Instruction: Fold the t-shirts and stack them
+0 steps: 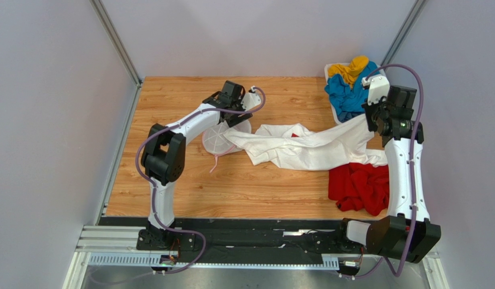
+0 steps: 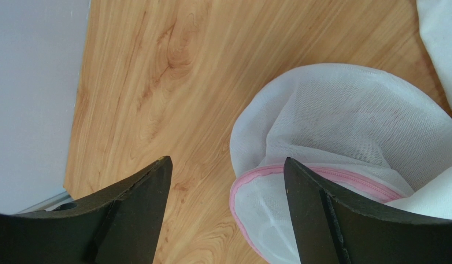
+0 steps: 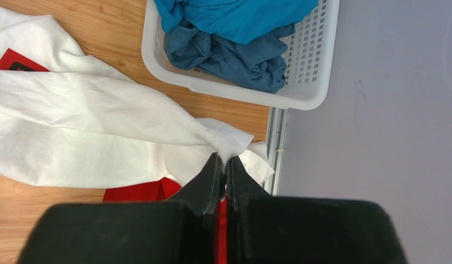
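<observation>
A large white t-shirt (image 1: 304, 147) lies stretched across the table, and a corner of its red print (image 3: 13, 60) shows in the right wrist view. My right gripper (image 3: 223, 160) is shut on a bunched corner of this white t-shirt (image 3: 90, 121), near the table's right edge (image 1: 373, 123). A red t-shirt (image 1: 358, 186) lies crumpled below it, partly under the white one. Blue (image 1: 347, 93) and yellow (image 1: 351, 68) t-shirts sit in the basket. My left gripper (image 2: 227, 159) hangs open over bare wood at the white shirt's left end (image 1: 236, 122), holding nothing.
A round white mesh bag (image 2: 333, 121) with pink zip trim lies under my left gripper's right finger (image 2: 311, 192), also visible from above (image 1: 221, 139). The white lattice basket (image 3: 233, 91) stands at the back right corner. Grey walls enclose the table.
</observation>
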Motion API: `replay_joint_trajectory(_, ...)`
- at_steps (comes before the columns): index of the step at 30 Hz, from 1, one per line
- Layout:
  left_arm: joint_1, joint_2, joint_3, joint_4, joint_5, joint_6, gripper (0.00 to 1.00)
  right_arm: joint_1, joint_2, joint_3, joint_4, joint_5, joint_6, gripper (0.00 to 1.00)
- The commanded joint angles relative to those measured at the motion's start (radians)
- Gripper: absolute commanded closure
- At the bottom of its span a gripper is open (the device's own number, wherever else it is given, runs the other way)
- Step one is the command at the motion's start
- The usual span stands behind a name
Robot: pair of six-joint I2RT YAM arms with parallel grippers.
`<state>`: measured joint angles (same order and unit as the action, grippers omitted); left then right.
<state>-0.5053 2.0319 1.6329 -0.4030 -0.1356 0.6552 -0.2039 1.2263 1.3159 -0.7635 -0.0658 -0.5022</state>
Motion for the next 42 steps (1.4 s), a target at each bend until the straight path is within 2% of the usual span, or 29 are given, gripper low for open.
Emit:
replay_joint_trajectory(1,-0.001,-0.024,-0.022,-0.052,0.025,0.05,0.18,0.004,-0.031,0.017,0.033,-0.028,0.004,1.0)
replay_joint_trajectory(11,-0.001,-0.05,-0.128,-0.125,-0.022,0.11,0.29,0.004,-0.073,0.019,0.018,-0.028,-0.002,1.0)
replay_joint_trajectory(16,0.008,-0.113,-0.263,-0.108,-0.073,0.144,0.37,0.004,-0.093,0.023,0.013,-0.029,-0.004,1.0)
replay_joint_trajectory(21,0.056,-0.191,-0.393,-0.092,-0.119,0.147,0.41,0.004,-0.105,0.029,0.009,-0.04,0.004,1.0)
replay_joint_trajectory(36,0.32,-0.447,-0.749,0.023,-0.206,0.251,0.44,0.004,-0.109,0.017,0.027,-0.06,0.013,1.0)
replay_joint_trajectory(42,0.476,-0.559,-0.861,0.085,-0.245,0.351,0.45,0.004,-0.11,0.022,0.036,-0.071,0.019,1.0)
